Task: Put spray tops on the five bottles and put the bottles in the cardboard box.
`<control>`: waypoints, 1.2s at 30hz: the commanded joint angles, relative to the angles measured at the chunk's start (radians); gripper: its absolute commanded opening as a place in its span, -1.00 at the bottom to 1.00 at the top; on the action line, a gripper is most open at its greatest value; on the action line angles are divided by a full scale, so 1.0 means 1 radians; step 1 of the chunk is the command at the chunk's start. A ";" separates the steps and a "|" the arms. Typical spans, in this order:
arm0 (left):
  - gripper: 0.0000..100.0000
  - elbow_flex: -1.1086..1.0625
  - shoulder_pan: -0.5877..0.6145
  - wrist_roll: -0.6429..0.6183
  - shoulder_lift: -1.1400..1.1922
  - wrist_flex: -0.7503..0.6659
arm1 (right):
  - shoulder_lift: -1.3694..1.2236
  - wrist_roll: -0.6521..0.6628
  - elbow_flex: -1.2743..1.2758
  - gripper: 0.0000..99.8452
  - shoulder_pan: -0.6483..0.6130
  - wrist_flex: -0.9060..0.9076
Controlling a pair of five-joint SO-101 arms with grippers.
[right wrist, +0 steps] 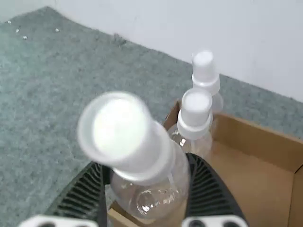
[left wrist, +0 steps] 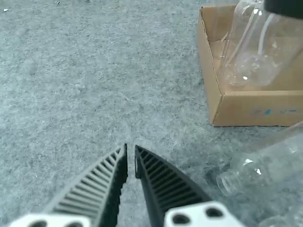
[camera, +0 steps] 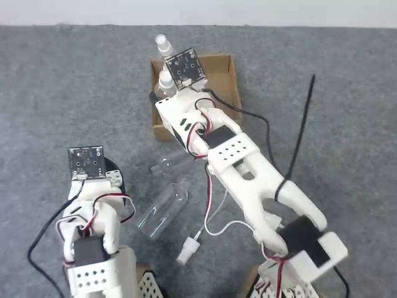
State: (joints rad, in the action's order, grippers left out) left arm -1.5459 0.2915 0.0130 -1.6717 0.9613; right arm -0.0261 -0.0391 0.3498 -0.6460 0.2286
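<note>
Right gripper (right wrist: 151, 189) clamped mid-body on capped bottle (right wrist: 124, 135) over cardboard box (right wrist: 265, 132), left gripper (left wrist: 131, 158) together, empty; bottle judged light, slick, crushable, so a mid-body hold suits.

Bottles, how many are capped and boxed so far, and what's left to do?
Done: two capped bottles stand in the box. In hand: the right jaws are shut on a third capped bottle at the box's edge, not yet released. Left: two open bottles lie on the carpet, one loose spray top nearby; the left jaws are shut, empty.
</note>
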 commanded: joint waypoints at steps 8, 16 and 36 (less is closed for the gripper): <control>-0.95 0.012 0.006 0.006 -0.017 -0.034 | -0.074 -0.012 -0.103 -0.93 0.010 -0.042; -0.95 0.012 0.006 0.006 -0.017 -0.034 | -0.162 -0.012 -0.098 -0.93 0.008 -0.108; -0.95 0.012 0.006 0.006 -0.017 -0.032 | -0.213 -0.011 -0.101 -0.86 0.007 -0.097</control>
State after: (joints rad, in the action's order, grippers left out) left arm -1.5459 0.2915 0.0130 -1.6717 0.9613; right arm -0.2593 -0.0437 0.3099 -0.6444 0.1396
